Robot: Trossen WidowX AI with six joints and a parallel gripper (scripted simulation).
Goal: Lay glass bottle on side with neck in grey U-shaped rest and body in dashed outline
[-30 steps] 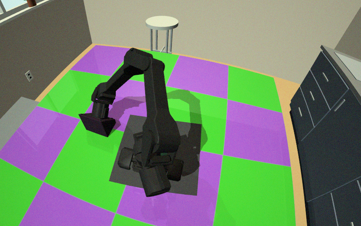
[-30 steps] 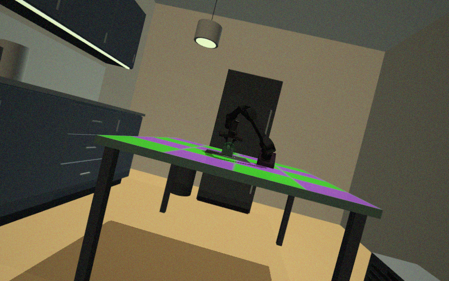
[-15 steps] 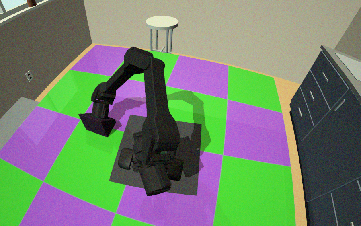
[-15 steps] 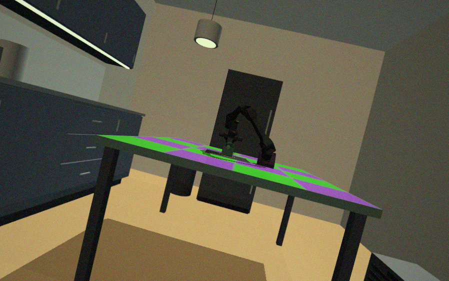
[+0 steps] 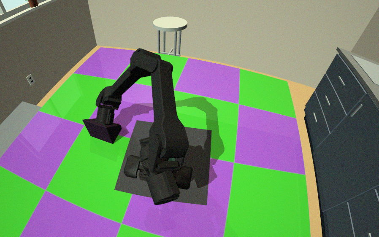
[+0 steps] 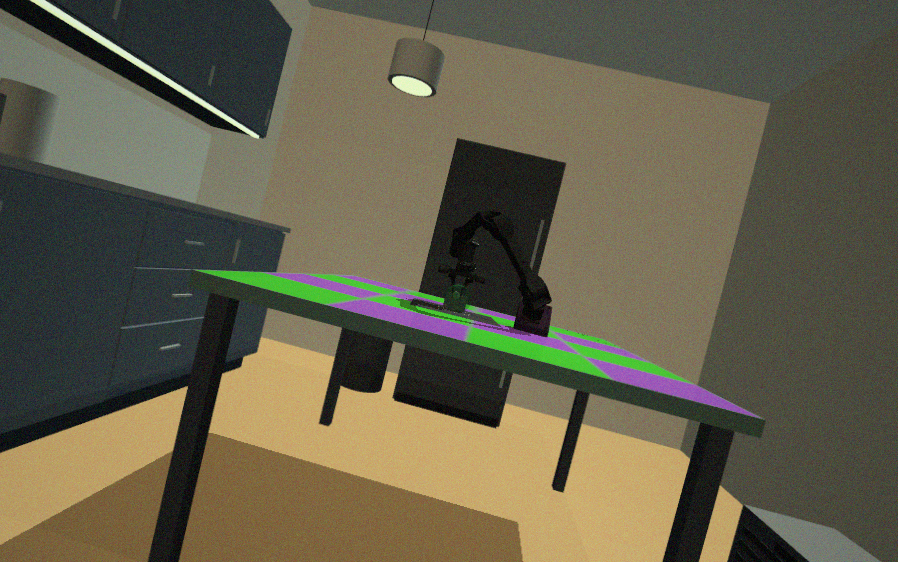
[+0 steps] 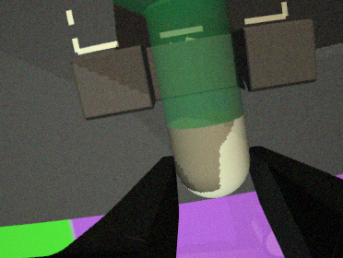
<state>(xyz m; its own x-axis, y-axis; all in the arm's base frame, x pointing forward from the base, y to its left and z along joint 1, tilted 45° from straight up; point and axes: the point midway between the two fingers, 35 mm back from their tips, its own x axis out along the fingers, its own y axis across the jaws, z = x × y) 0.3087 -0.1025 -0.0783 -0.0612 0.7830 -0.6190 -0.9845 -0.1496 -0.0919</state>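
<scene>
In the wrist view, left of the grey U-shaped rest's (image 7: 112,85) middle come its left post and a corner of the dashed outline (image 7: 98,47). Between the posts runs the glass bottle (image 5: 171,159) (image 6: 455,298) (image 7: 195,69), its pale end on the near side, its green length leading past the rest towards the outline. The claw (image 5: 159,171) (image 6: 456,286) (image 7: 213,157), partly closed, grips that pale end at the rest's near side. The right post follows. Whether the neck touches the rest, I cannot tell; any lowering should keep the bottle's long axis centred between the posts.
</scene>
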